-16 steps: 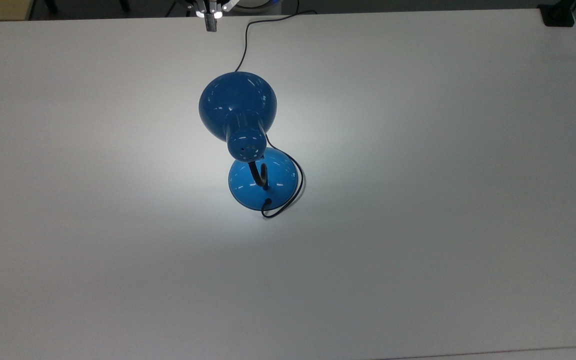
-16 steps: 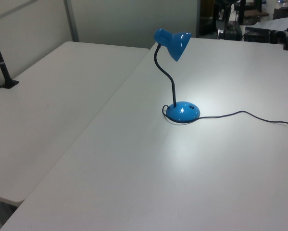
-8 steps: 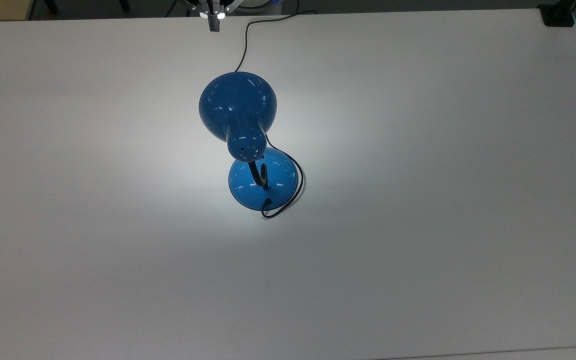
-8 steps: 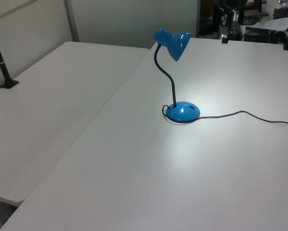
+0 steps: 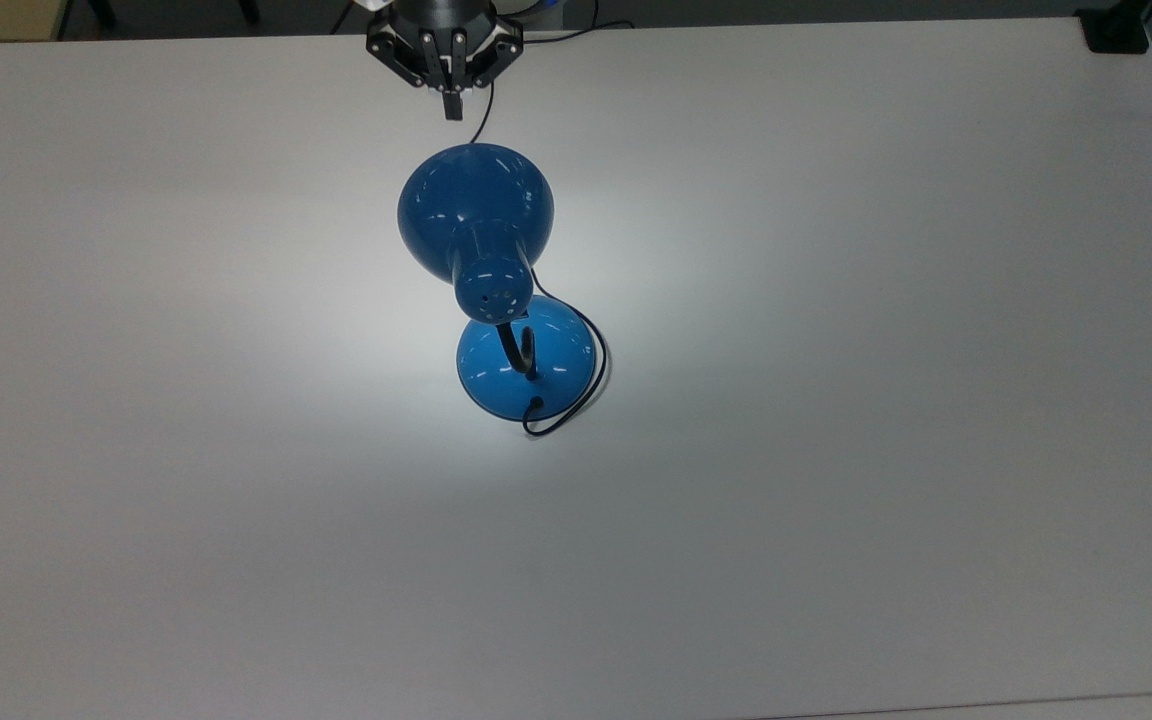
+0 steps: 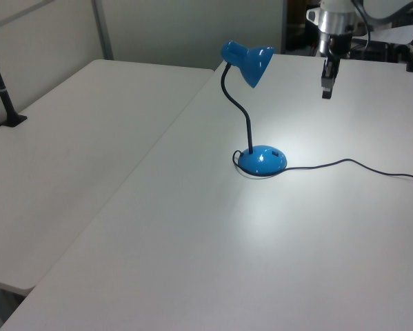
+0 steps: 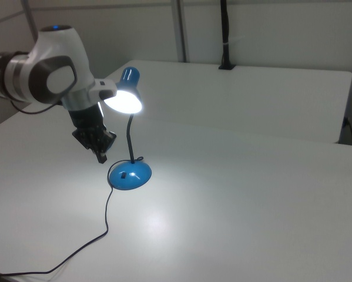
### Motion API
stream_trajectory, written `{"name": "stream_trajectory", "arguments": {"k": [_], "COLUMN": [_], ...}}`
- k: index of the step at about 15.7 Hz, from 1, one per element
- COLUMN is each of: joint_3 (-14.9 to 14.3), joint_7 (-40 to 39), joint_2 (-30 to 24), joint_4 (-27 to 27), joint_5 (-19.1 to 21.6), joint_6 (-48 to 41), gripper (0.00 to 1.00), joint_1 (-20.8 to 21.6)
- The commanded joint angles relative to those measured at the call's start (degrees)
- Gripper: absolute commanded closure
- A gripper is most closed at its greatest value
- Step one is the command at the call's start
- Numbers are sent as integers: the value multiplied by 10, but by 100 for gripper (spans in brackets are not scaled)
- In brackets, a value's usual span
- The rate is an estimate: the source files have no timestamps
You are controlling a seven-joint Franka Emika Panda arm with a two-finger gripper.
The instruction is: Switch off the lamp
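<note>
The lit lamp (image 5: 496,290) stands near the gripper (image 5: 453,108), whose 2 fingers are pressed together, holding nothing. A white table (image 5: 886,400) lies under the lamp.

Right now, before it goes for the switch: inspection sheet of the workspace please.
Surface: matte white table, with a bright pool of light around the lamp base.
Job's things: glossy blue metal desk lamp, upright, bulb lit in the right view; bell-shaped shade on a black bendy neck.
Clutter: nothing seen.
Grippers: black two-finger gripper hangs above the table, apart from the lamp, fingers together and pointing down.
Cables: thin black cord loops around the base and trails off across the table.
Surroundings: second white table alongside; black post clamped at a far edge.
</note>
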Motion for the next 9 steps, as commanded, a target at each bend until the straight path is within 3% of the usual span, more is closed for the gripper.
{"name": "stream_trajectory", "arguments": {"k": [1,9], "joint_3": [-1,-1], "joint_7": [-9,-11], "joint_2": [44,149], "joint_4": [-35,-33], "joint_5": [4,-3], "joint_6": [102,248], "gripper": [100,100], "joint_1": [17,45]}}
